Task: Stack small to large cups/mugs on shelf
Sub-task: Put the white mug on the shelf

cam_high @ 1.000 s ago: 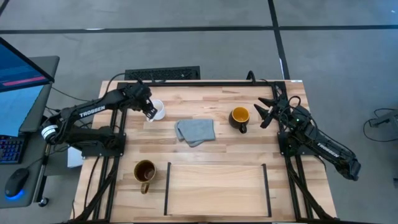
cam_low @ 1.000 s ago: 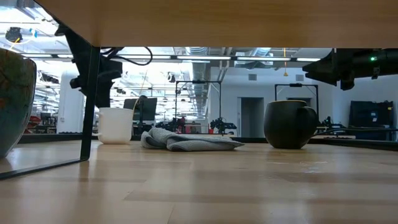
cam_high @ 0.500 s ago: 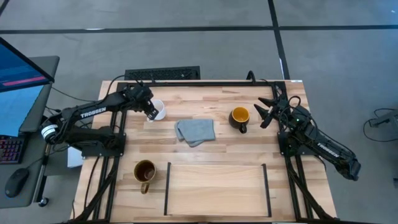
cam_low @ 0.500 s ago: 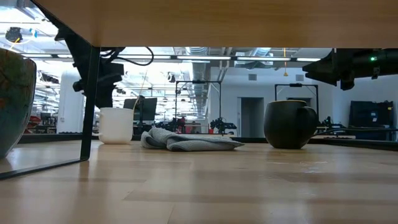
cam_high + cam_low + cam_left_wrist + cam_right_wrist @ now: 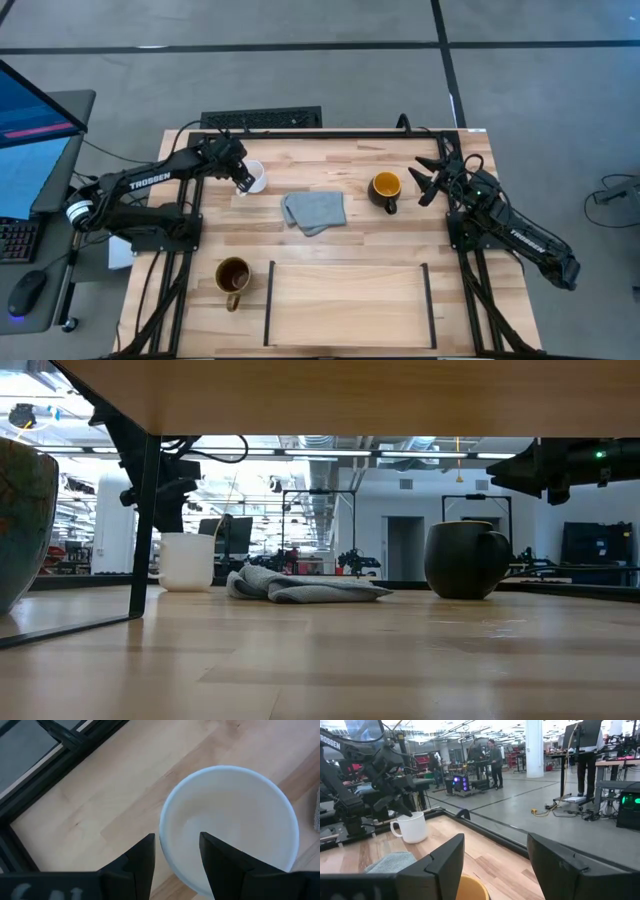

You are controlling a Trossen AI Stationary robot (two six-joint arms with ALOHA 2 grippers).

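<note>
1. I am working in a big open robotics lab or workshop.
2. Past my wooden table [image 5: 330, 245] I see a polished concrete floor [image 5: 530, 805], exposed ceiling ducts [image 5: 320, 445] and rows of benches with equipment.
3. People [image 5: 495, 755] stand at workstations; a monitor [image 5: 30, 140] sits beside the table.

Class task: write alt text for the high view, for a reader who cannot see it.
Overhead view of a wooden table with three mugs: the left gripper open around the white mug's rim, the right gripper open beside the dark mug. A grey cloth lies between them; the brown mug sits left of the empty shelf.
</note>
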